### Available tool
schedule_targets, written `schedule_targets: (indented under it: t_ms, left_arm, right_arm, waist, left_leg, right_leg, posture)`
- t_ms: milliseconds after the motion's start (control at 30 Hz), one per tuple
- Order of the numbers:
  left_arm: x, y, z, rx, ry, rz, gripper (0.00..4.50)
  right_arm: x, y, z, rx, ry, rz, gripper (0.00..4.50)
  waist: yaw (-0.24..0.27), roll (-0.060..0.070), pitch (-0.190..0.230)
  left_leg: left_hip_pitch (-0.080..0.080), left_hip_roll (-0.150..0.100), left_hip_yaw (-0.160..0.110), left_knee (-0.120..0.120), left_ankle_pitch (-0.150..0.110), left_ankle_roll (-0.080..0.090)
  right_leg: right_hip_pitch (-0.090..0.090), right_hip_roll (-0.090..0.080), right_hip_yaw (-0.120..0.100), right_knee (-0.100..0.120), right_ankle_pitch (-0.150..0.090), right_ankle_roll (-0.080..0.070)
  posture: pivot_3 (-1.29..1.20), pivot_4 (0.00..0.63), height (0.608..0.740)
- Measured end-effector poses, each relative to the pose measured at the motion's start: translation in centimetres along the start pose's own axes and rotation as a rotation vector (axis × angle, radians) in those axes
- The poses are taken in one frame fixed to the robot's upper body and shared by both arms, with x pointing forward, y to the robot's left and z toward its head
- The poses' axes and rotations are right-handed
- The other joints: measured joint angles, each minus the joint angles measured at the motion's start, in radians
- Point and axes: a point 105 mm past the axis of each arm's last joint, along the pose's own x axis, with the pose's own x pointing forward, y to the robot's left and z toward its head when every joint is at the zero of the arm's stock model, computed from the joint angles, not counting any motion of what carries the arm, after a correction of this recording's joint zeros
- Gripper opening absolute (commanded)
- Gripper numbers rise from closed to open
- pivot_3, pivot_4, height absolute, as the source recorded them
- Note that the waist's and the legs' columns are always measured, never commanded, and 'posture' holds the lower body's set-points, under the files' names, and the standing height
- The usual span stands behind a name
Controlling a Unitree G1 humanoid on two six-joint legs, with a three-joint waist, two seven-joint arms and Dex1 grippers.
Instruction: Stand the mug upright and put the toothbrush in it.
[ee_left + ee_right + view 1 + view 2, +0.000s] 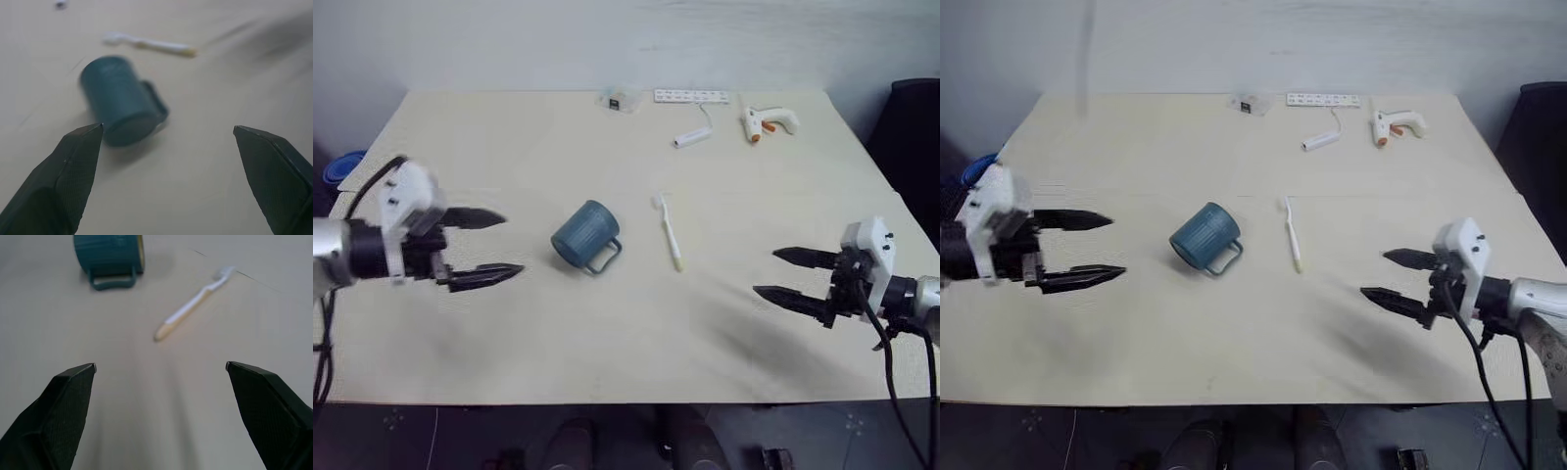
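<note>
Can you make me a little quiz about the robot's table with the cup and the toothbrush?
1. True or false: the mug is standing upright.
2. Which lies nearer the toothbrush: A) the left pincer or B) the right pincer?
3. Fill in: both pincers are ____ and hold nothing.

Key: 1. False, it lies on its side on the table with its handle towards the robot. 2. B. 3. open.
</note>
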Motion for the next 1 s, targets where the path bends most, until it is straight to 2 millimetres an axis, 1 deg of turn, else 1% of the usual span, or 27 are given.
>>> schedule_targets:
  t_ms: [33,100,167,200,233,333,400,467,600,733,867,1000]
  left_arm:
    - [1.0,-0.9,0.3,-0.005,0.008,-0.079,4.50]
    - [2.3,-2.4,0.3,-0.025,0.017,-0.201,4.50]
    - [3.0,-3.2,-0.3,-0.055,0.039,-0.283,4.50]
    - [3.5,-3.3,-0.9,-0.059,0.067,-0.300,4.50]
    - [4.0,-3.1,-1.5,-0.051,0.099,-0.298,4.50]
    - [6.1,-1.5,-3.1,-0.051,0.161,-0.238,4.50]
    - [7.8,-0.7,-4.1,-0.069,0.193,-0.206,4.50]
    - [8.9,-0.1,-4.5,-0.069,0.207,-0.177,4.50]
    - [10.7,0.8,-4.5,-0.068,0.198,-0.136,4.50]
    - [11.8,1.0,-5.1,-0.077,0.203,-0.125,4.50]
    - [11.9,2.4,-6.0,-0.076,0.245,-0.063,4.50]
    - [12.9,4.1,-7.2,-0.077,0.285,0.010,4.50]
  right_arm:
    - [0.6,1.1,0.2,-0.004,0.006,0.041,4.44]
    - [1.4,2.7,0.3,-0.015,0.018,0.099,4.44]
    - [1.9,3.5,0.5,-0.020,0.021,0.120,4.44]
    - [2.0,3.5,0.7,-0.017,0.014,0.114,4.44]
    - [2.2,3.6,0.9,-0.021,0.007,0.111,4.44]
    - [2.5,3.9,1.4,-0.027,-0.005,0.111,4.44]
    - [2.5,4.2,1.6,-0.033,-0.011,0.111,4.44]
    - [2.6,4.4,1.8,-0.035,-0.017,0.111,4.44]
    - [2.7,4.6,2.1,-0.031,-0.028,0.100,4.44]
    - [2.6,4.8,2.0,-0.031,-0.029,0.089,4.44]
    - [2.6,4.7,1.7,-0.013,-0.024,0.072,4.44]
    - [2.6,4.6,1.7,-0.009,-0.028,0.066,4.44]
  waist:
    - [-0.001,0.000,0.000]
    - [-0.004,0.000,0.000]
    - [-0.005,-0.001,0.000]
    - [-0.004,-0.001,0.000]
    - [-0.002,-0.001,0.001]
    - [0.005,-0.002,0.001]
    - [0.013,-0.004,0.002]
    - [0.018,-0.004,0.002]
    - [0.022,-0.004,0.002]
    - [0.023,-0.004,0.002]
    - [0.024,-0.004,0.002]
    - [0.025,-0.004,0.002]
  left_leg:
    - [0.000,0.000,0.000,0.000,0.000,0.000]
    - [0.000,0.000,0.001,0.000,-0.001,0.000]
    - [0.000,0.000,0.001,0.001,-0.001,-0.001]
    - [0.000,0.000,0.002,0.001,-0.001,-0.001]
    - [0.000,-0.001,0.002,0.002,-0.001,-0.001]
    - [0.000,-0.001,0.002,0.004,-0.001,-0.001]
    - [-0.002,0.000,0.001,0.005,-0.001,-0.001]
    - [-0.003,0.001,0.001,0.007,-0.001,-0.001]
    - [-0.004,0.001,0.002,0.008,-0.001,0.000]
    - [-0.005,0.001,0.001,0.008,-0.001,0.000]
    - [-0.005,0.001,0.001,0.011,-0.002,0.000]
    - [-0.005,0.001,0.001,0.014,-0.001,0.000]
  right_leg:
    - [0.000,0.001,0.000,0.000,0.000,0.000]
    - [-0.001,0.003,0.001,0.000,0.000,0.000]
    - [-0.001,0.005,0.002,-0.001,0.000,-0.001]
    - [0.000,0.007,0.002,0.000,-0.001,-0.001]
    - [0.000,0.007,0.002,0.000,-0.001,-0.001]
    - [0.001,0.010,0.003,0.000,-0.001,-0.002]
    - [0.001,0.012,0.003,0.000,-0.001,-0.002]
    - [0.000,0.012,0.003,0.000,0.000,-0.001]
    - [-0.001,0.012,0.004,0.001,0.000,-0.001]
    - [-0.001,0.012,0.003,0.001,0.000,-0.001]
    - [-0.001,0.012,0.003,0.003,0.000,-0.001]
    - [-0.001,0.012,0.003,0.003,0.001,0.000]
  posture:
    - [0.00,0.150,0.740]
    - [0.00,0.150,0.740]
    - [0.00,0.150,0.740]
    - [0.00,0.150,0.740]
    - [0.00,0.150,0.740]
    - [0.00,0.150,0.740]
    - [0.00,0.150,0.740]
    - [0.00,0.150,0.740]
    - [0.00,0.150,0.740]
    - [0.00,0.150,0.740]
    - [0.00,0.150,0.740]
    - [0.00,0.150,0.740]
